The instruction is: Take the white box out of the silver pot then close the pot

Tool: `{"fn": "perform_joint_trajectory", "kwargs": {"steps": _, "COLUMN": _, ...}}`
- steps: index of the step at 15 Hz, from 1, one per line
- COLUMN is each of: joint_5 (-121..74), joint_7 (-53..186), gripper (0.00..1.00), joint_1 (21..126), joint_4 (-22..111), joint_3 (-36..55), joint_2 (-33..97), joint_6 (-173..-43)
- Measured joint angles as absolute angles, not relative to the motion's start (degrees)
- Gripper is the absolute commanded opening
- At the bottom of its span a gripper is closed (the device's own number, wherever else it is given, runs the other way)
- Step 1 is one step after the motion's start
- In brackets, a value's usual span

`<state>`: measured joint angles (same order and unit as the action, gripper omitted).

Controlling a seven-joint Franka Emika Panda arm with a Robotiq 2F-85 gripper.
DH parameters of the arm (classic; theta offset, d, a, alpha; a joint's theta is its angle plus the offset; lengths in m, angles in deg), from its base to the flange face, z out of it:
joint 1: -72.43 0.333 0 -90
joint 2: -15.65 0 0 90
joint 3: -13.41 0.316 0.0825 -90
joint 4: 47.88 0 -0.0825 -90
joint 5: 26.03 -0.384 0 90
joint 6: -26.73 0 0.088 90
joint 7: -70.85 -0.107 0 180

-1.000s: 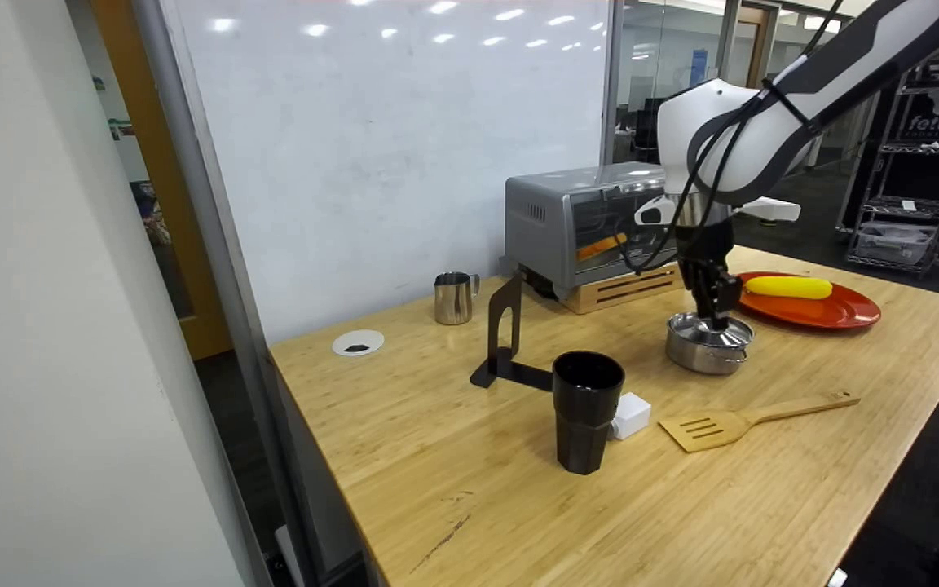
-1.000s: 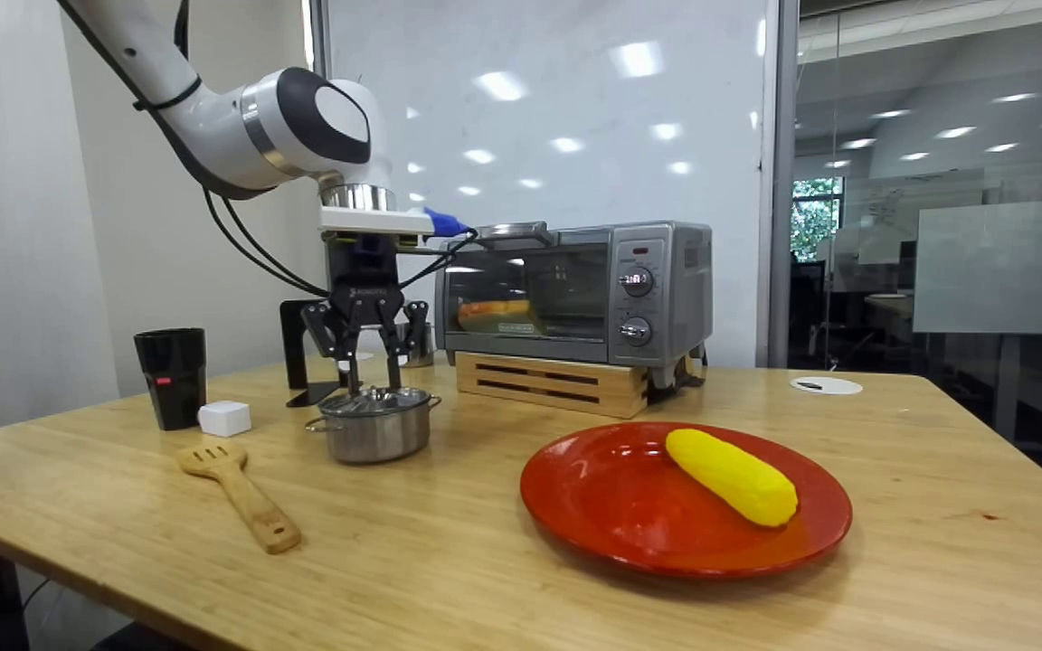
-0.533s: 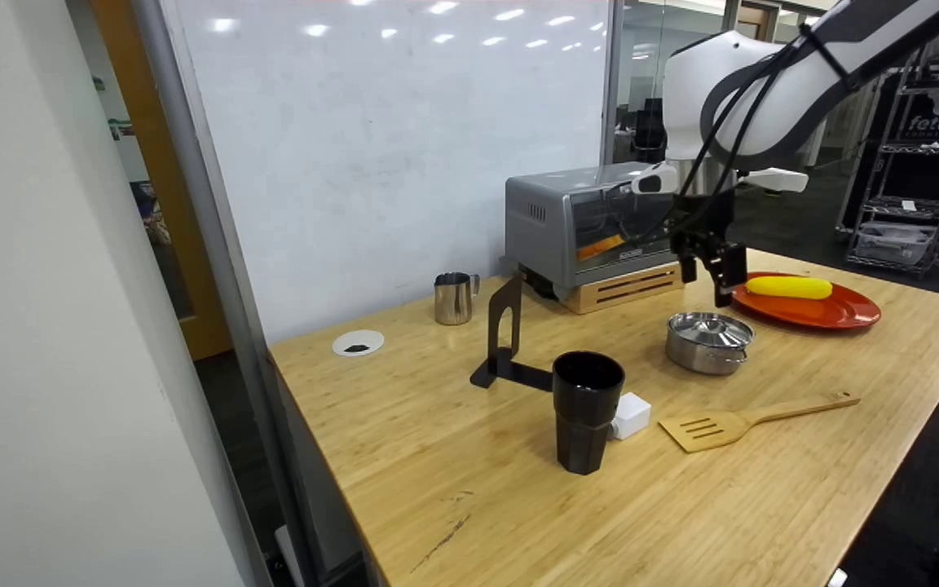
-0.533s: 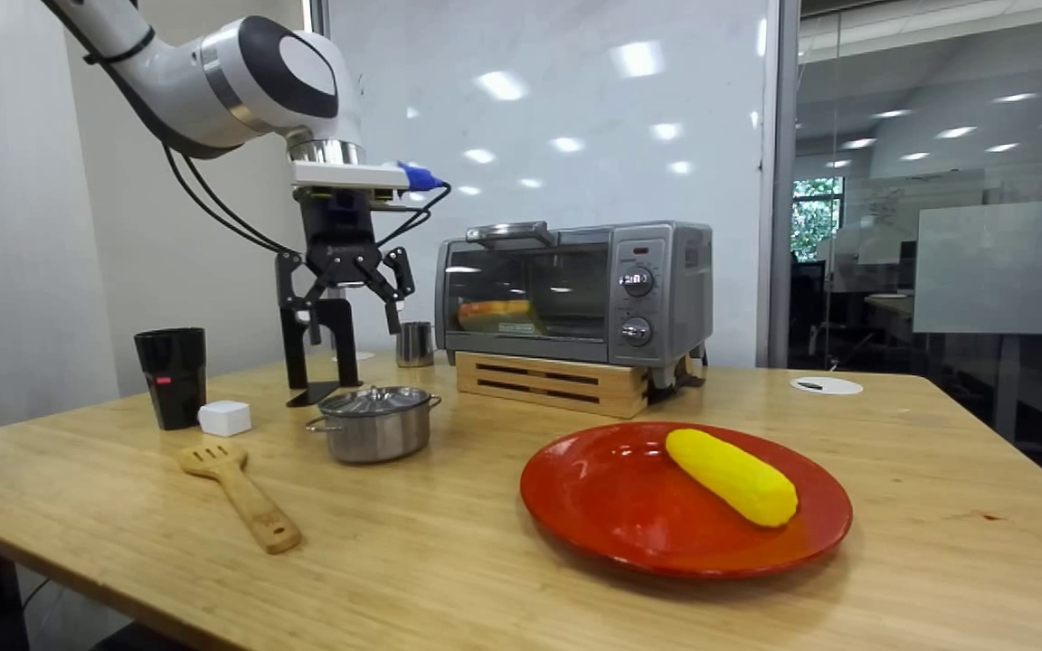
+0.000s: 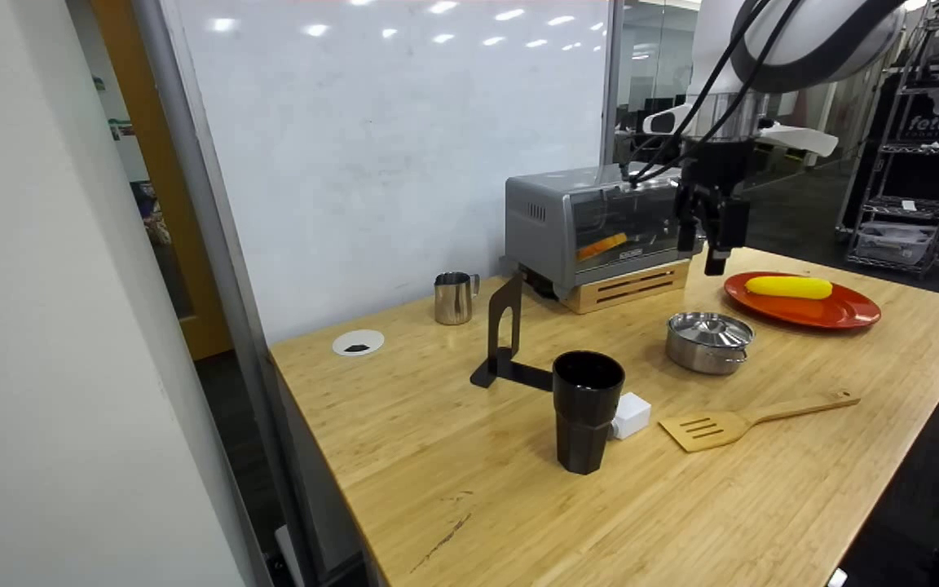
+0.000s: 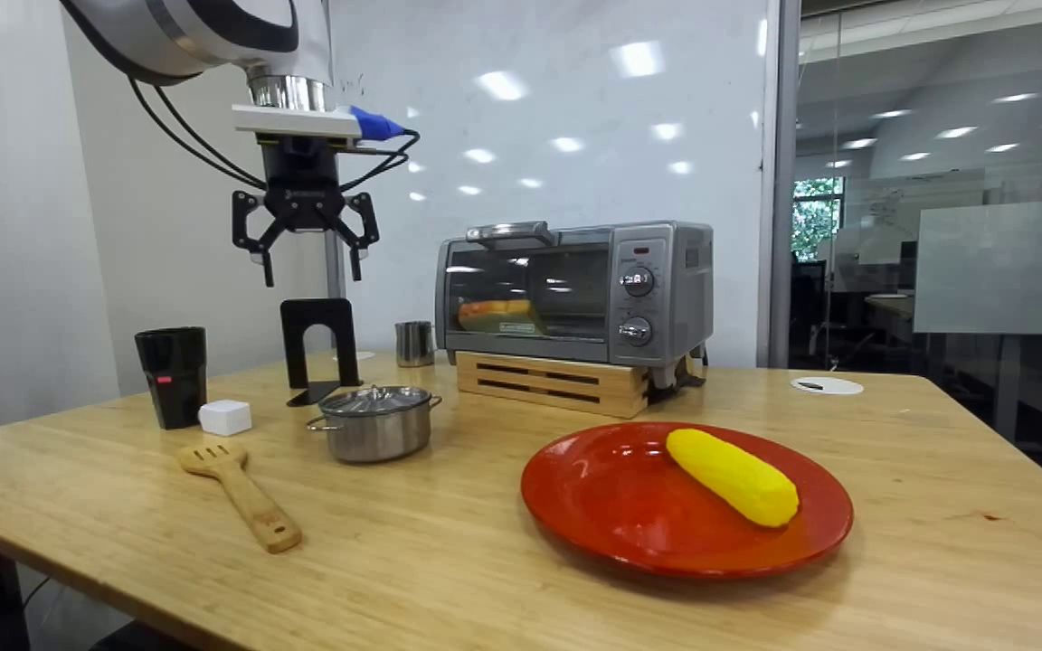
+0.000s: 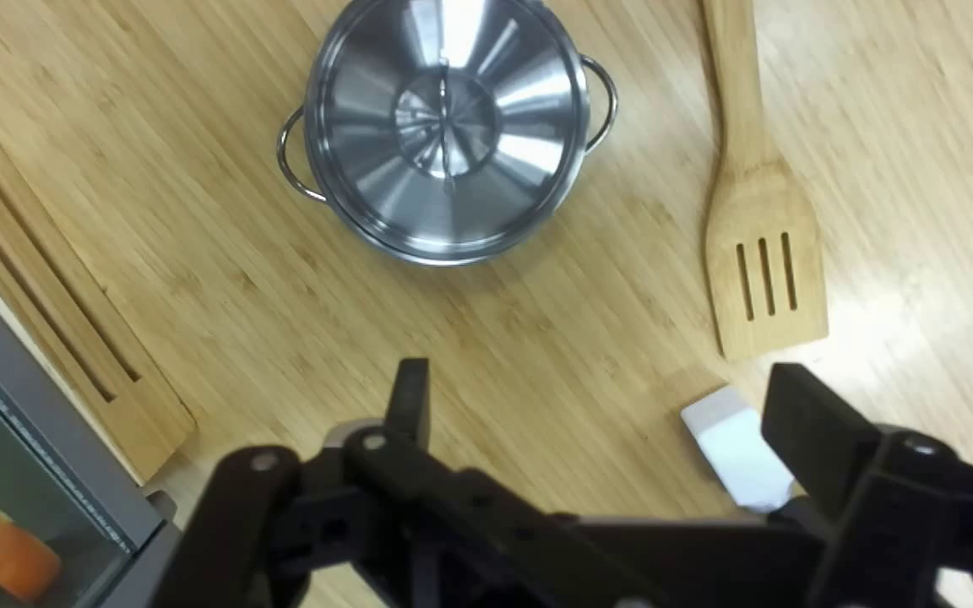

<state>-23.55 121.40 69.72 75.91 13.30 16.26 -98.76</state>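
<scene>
Lifted off the lidded silver pot (image 6: 378, 436), my gripper (image 6: 312, 271) hangs, fingers apart, the white box (image 6: 225, 418) beside the black cup (image 6: 174, 375).

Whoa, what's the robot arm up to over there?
The robot's gripper is open and empty, hanging above the table. The silver pot has its lid on, and the white box sits outside it, beside the black cup. The job was to take the box out and close the pot, so it looks finished.
</scene>
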Motion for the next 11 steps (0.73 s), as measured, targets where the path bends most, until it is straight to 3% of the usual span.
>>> {"fn": "perform_joint_trajectory", "kwargs": {"steps": 11, "joint_5": -28.9, "joint_7": 99.7, "gripper": 1.0, "joint_1": 69.3, "joint_4": 84.3, "joint_3": 7.8, "joint_2": 5.4, "joint_6": -105.0}}
